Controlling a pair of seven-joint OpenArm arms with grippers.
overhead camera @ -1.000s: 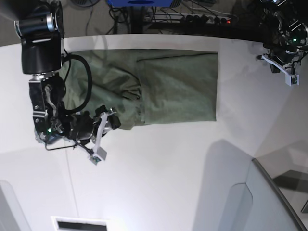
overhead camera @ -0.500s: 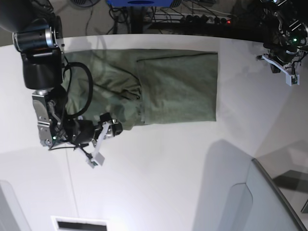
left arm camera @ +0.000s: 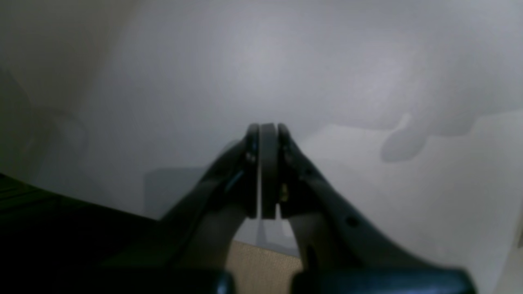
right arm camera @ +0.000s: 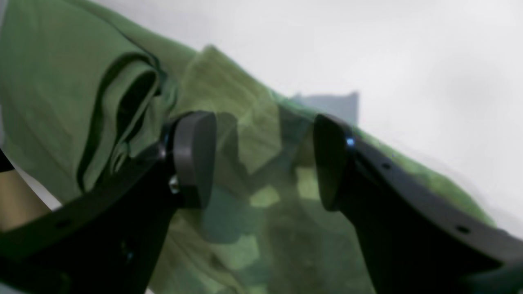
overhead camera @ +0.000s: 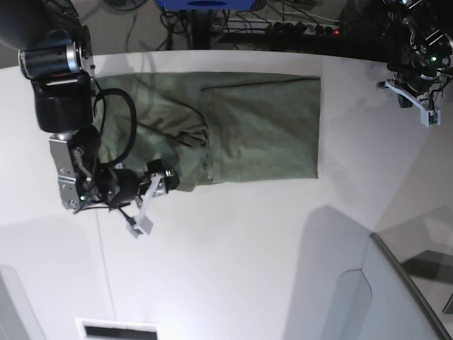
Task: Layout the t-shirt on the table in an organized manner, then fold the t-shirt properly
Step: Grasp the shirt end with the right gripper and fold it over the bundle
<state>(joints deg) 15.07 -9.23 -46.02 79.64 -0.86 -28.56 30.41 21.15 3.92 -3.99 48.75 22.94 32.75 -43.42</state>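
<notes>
Two claws: the right claw [overhead camera: 151, 196] gapes wide at the t-shirt's [overhead camera: 241, 127] near-left edge, gripping nothing; the left claw [overhead camera: 413, 101] hovers clenched and empty, well apart. Bare desk [overhead camera: 248, 255] lies wide before the shirt's straight near edge.

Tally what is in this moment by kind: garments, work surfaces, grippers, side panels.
Garments: 1, the t-shirt, olive green, partly folded.
Work surfaces: 1, the table, white.
Grippers: 2, the right gripper open at the shirt's edge, the left gripper shut over bare table.
Side panels: 1, the grey panel.
Total: 5.
</notes>
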